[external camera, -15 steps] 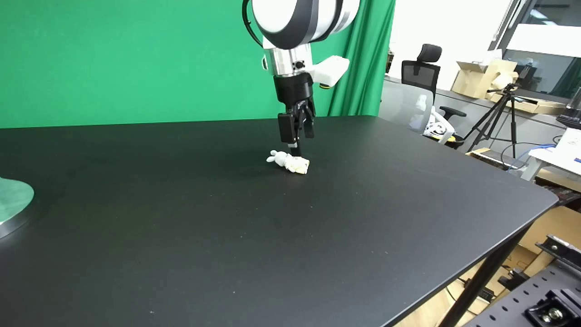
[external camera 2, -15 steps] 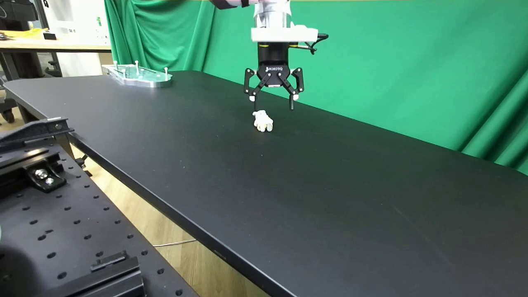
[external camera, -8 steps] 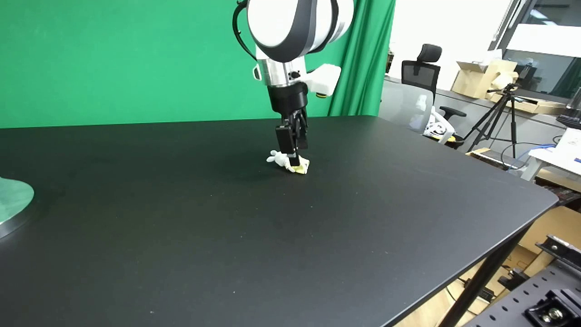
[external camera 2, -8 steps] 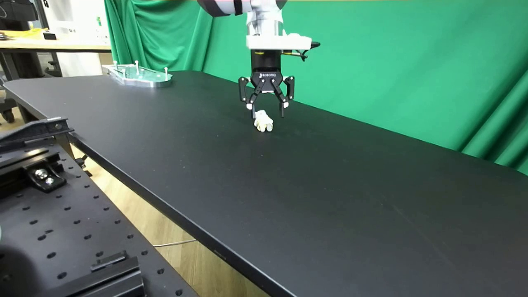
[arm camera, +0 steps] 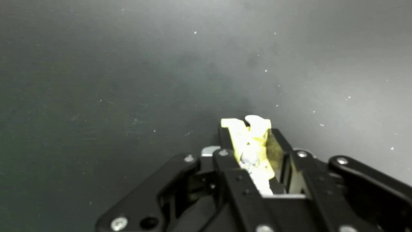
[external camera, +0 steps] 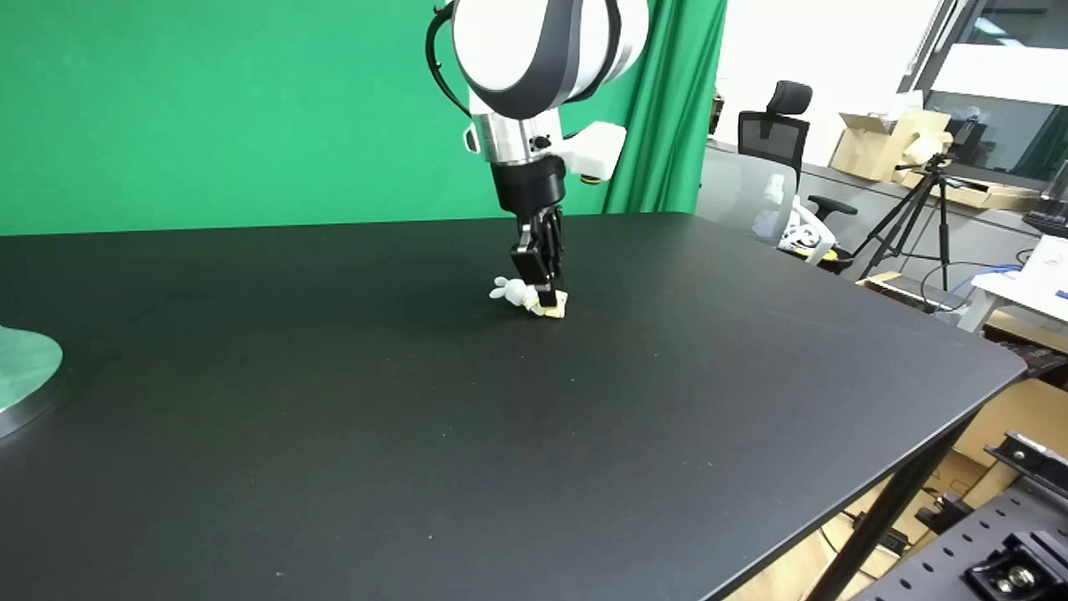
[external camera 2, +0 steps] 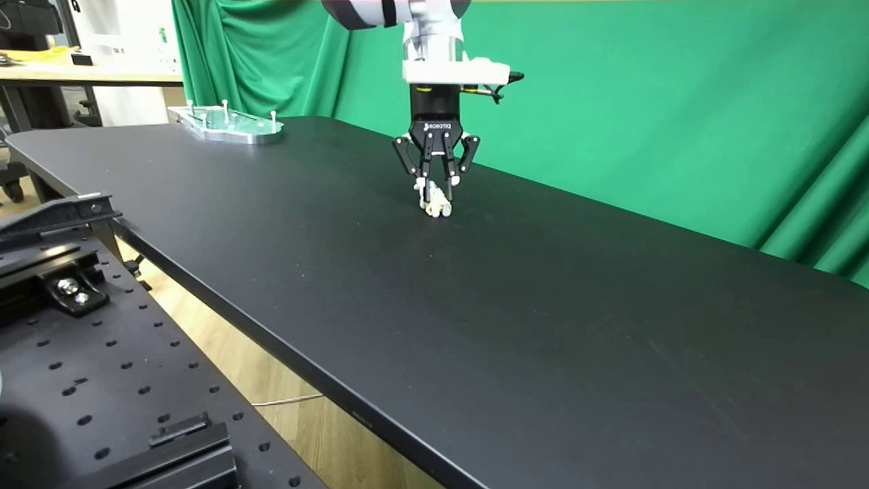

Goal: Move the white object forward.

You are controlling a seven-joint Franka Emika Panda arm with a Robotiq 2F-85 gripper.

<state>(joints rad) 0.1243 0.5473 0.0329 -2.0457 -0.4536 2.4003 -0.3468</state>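
The white object, a small rabbit-like figure [external camera: 513, 291] with pale yellow parts, lies on its side on the black table [external camera: 375, 401]. My gripper [external camera 2: 438, 195] points down over it, low at the tabletop, with one finger on each side of its body. In the wrist view the white object [arm camera: 251, 154] fills the space between the fingertips, and both fingers [arm camera: 227, 138] appear to touch it. In an exterior view the near finger covers part of its middle, while the head and the lower end stick out.
A greenish plate with upright white pegs [external camera 2: 231, 128] stands near the table's far end. A round green-topped item [external camera: 25, 367] sits at the frame's left edge. A green curtain [external camera 2: 611, 102] hangs behind the table, and a perforated metal board [external camera 2: 122, 380] lies beside it.
My gripper has come down over the white object and shifted slightly sideways. Its fingers have drawn together from wide apart onto the figure, which has turned or shifted very slightly.
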